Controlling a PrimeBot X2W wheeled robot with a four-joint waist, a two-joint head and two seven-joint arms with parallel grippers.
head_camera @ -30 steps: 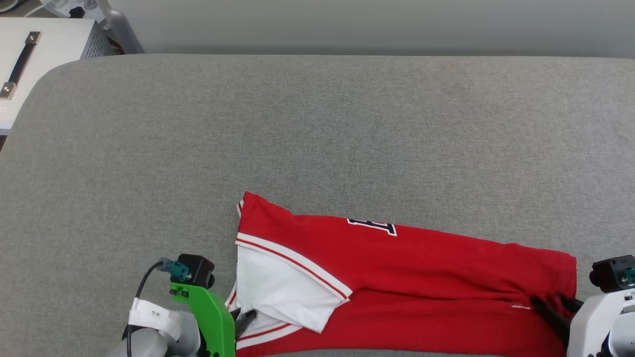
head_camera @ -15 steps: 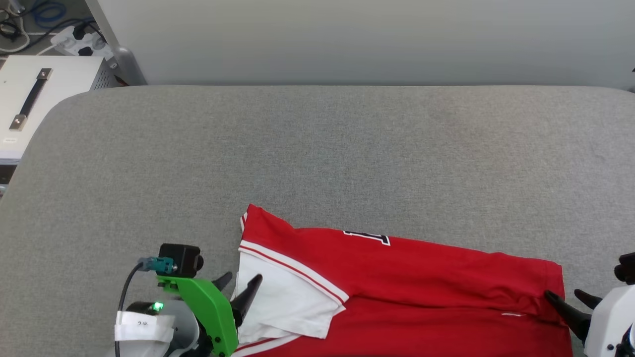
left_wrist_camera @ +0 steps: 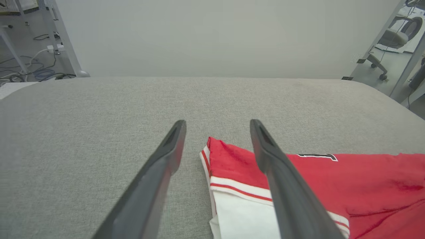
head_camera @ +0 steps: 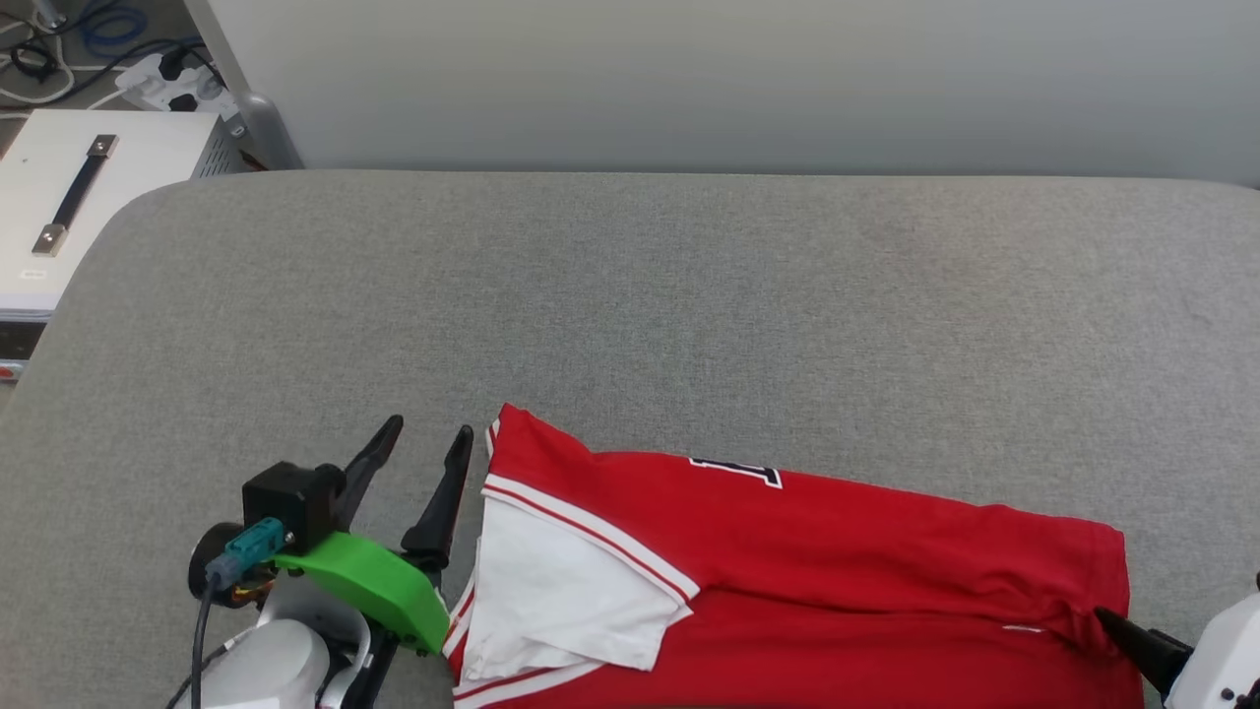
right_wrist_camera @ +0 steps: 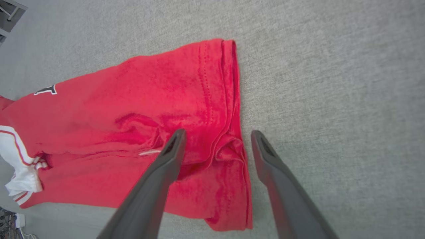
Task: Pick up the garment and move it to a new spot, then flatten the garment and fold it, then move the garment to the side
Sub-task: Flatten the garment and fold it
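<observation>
The left tool (head_camera: 429,426) and right tool (right_wrist_camera: 218,131) have just sprung wide, dropping the shirt (head_camera: 837,551), now folded lengthwise along the tabletop (head_camera: 689,295)'s near edge between them: one fold seemingly done.

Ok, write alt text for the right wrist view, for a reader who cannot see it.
The right gripper, its two long dark fingers spread open, straddles the rumpled hem of a bright red thin-fabric T-shirt lying on a grey woven cloth surface. The shirt's white sleeve with red stripe trim shows at the left edge.
</observation>
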